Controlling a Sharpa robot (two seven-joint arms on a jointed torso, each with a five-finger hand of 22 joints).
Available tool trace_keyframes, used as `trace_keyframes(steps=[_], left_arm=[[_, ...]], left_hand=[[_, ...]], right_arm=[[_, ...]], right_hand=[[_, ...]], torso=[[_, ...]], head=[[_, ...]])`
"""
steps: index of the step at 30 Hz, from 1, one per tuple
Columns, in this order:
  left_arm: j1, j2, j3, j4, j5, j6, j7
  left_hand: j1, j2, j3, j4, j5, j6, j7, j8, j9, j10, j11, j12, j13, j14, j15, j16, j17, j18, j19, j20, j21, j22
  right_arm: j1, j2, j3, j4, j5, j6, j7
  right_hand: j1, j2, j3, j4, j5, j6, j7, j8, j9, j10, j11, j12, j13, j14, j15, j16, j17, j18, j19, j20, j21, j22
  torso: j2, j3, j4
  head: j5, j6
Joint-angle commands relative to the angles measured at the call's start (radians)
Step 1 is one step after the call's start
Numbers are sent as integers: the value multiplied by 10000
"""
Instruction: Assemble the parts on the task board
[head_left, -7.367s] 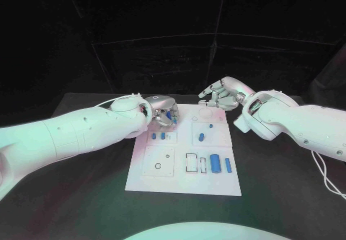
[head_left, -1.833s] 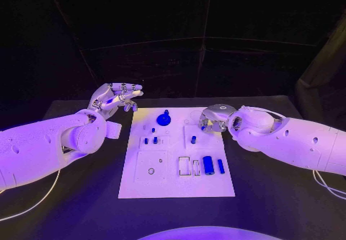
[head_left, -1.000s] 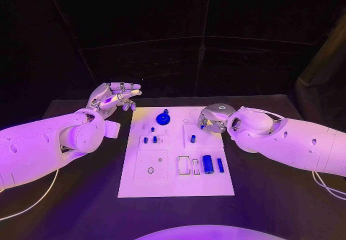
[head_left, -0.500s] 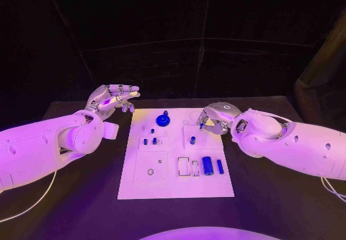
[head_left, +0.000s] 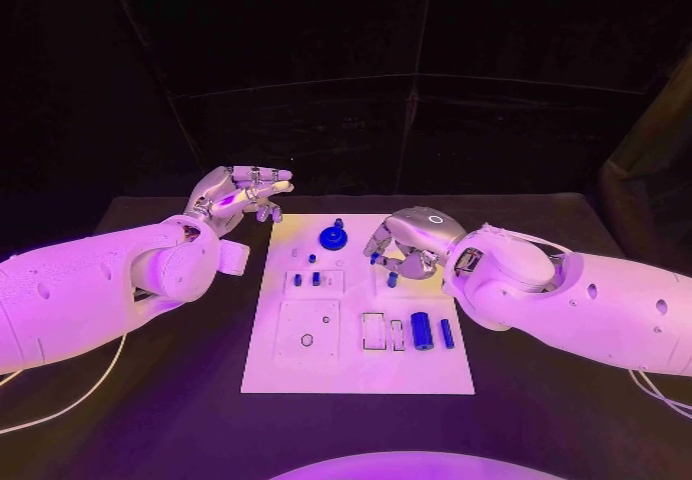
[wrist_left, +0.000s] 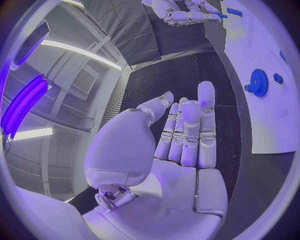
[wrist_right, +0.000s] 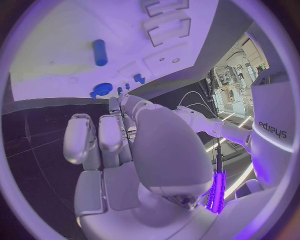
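Your right hand (head_left: 405, 240) has come further in over the board (head_left: 289, 368) since half a second ago, and now hangs above its upper right quarter; the left hand (head_left: 238, 194) has barely shifted and hovers off the board's far left corner, above the table (head_left: 577, 400).

You can see the left hand's fingers lying straight and side by side in its wrist view (wrist_left: 181, 135), thumb apart, with nothing in them. The right hand's fingers curl downward toward the board; in the right wrist view (wrist_right: 134, 145) they bend in beside the palm, and whether they pinch anything you cannot tell from these pictures. A small blue part (head_left: 391, 281) shows just below that hand on the board, but contact between them is not clear.

On the board, the blue gear (head_left: 333, 237) sits near the far edge, left of your right hand, with a small blue peg (head_left: 338, 221) just beyond it. The same gear shows in the left wrist view (wrist_left: 257, 81) and in the right wrist view (wrist_right: 101, 90). Two short blue pins (head_left: 306, 279) stand side by side in the upper left block, and another tiny blue piece (head_left: 312, 258) lies just above them. Nearer you, a thick blue cylinder (head_left: 423, 330) lies lengthwise beside a thinner blue rod (head_left: 446, 333), both to the right of two rectangular slots (head_left: 374, 331). The lower left square (head_left: 310, 327) carries a small dark ring (head_left: 307, 340)
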Motion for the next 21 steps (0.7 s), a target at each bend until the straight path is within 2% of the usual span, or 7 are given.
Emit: trace_keyframes(steps=[1,4,6,8,10,15,21], left_arm=[[16,92,11,43,46,117,17],[17,155,11,56,46,115,9],[18,192,11,63,47,109,10],[19,230,11,72,47,106,13],[20,260,11,88,47,101,17],[21,300,11,113,47,88,2],[23,308,11,119,47,77,-24]], left_hand=[[27,60,-33,1,40,-10,50,44,-9,-27,52,40,10,-80,-1,-56,-9,133,-60,29,-47,-9],[27,60,-33,1,40,-10,50,44,-9,-27,52,40,10,-80,-1,-56,-9,133,-60,29,-47,-9],[27,60,-33,1,40,-10,50,44,-9,-27,52,40,10,-80,-1,-56,-9,133,-60,29,-47,-9],[27,60,-33,1,40,-10,50,44,-9,-27,52,40,10,-80,-1,-56,-9,133,-60,29,-47,-9],[25,61,-45,2,40,-14,53,43,-10,-33,54,45,10,-96,2,-76,-41,133,-64,31,-59,-18],[25,61,-45,2,40,-14,53,43,-10,-33,54,45,10,-96,2,-76,-41,133,-64,31,-59,-18],[21,64,-52,6,39,-14,54,44,-10,-34,55,49,10,-101,3,-82,-51,132,-66,32,-66,-23]], right_arm=[[13,277,1,105,139,-80,286],[-27,564,-2,78,149,-45,401],[-124,738,-4,37,152,-17,463],[-253,954,-6,-66,155,29,542],[-430,1217,-8,-233,156,110,628],[-782,1582,-10,-522,124,258,741],[-949,1781,-15,-667,84,550,735]], right_hand=[[-82,1,97,-8,6,57,37,-37,10,69,-2,-52,1,220,4,49,-20,-91,77,-9,57,6],[-95,-1,110,-20,13,57,37,-37,10,67,-2,-54,0,219,4,51,-21,-91,75,-8,57,6],[-112,-4,122,-32,19,56,38,-38,10,64,-1,-55,0,218,5,52,-24,-92,77,-7,59,9],[-113,-4,122,-32,19,56,38,-38,10,64,-1,-55,0,218,5,52,-24,-92,77,-7,59,10],[-133,-4,140,-49,28,52,40,-40,10,58,1,-58,-1,219,6,57,-22,-93,81,-7,63,16],[-172,-5,178,-86,42,35,47,-47,7,40,8,-66,-3,220,10,70,-17,-95,85,-4,70,25],[-230,-8,202,-113,44,21,57,-51,5,22,17,-71,-5,218,16,67,-32,-94,80,0,68,20]], torso=[[1,7,11],[2,-2,4],[3,-7,-13],[2,-16,-3],[10,6,-10],[15,5,35],[18,2,7]], head=[[178,-62],[348,-133],[450,-159],[538,-192],[649,-233],[767,-286],[906,-360]])
